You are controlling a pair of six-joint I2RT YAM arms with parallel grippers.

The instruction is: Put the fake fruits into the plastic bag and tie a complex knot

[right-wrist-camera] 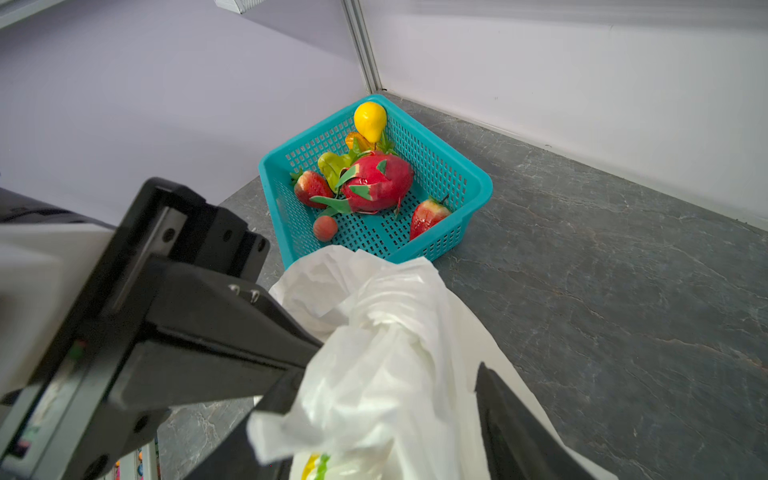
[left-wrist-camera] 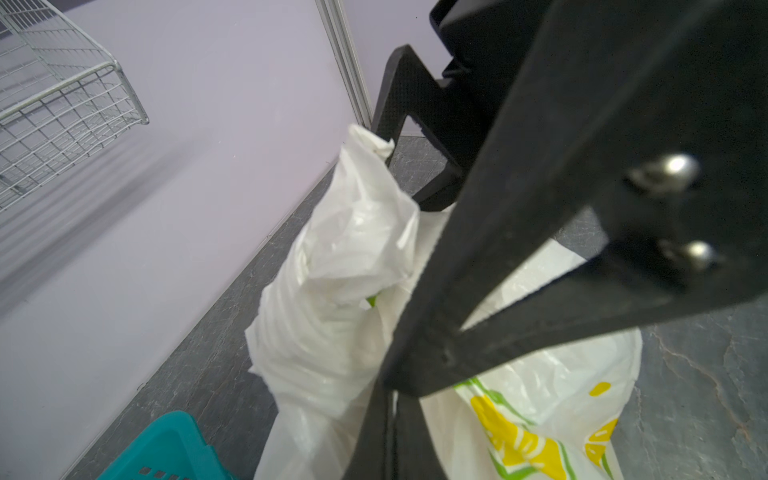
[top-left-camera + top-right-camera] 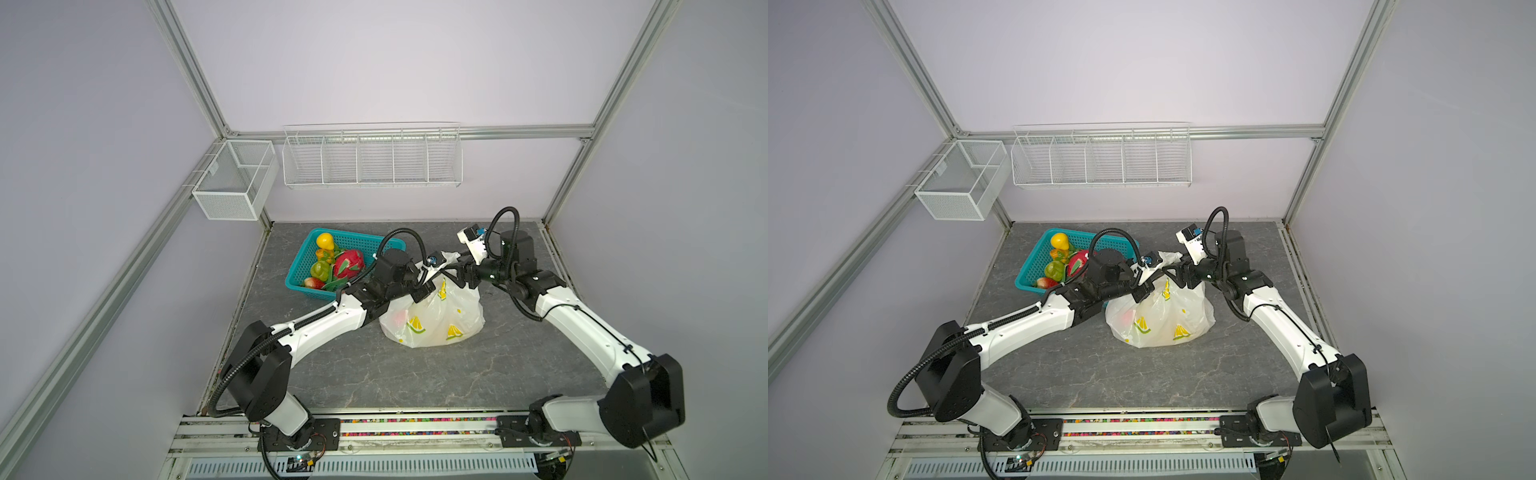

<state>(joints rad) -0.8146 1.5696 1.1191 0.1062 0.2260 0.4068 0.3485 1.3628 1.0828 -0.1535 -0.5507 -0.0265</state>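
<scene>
Both arms reach inward and meet mid-bench: left gripper (image 1: 311, 360) pinched on the bag (image 3: 436, 324), right gripper (image 3: 460, 275) facing it, jaws apart.

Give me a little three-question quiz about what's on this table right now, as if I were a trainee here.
1. Which hand is clamped on the gathered top of the plastic bag? A left, B right, C neither.
2. True or false: the dragon fruit lies in the teal basket.
3. How many strawberries show in that basket in the right wrist view?
Key: 1 A, the left hand is shut on it and the right hand is open. 2 true. 3 two.
</scene>
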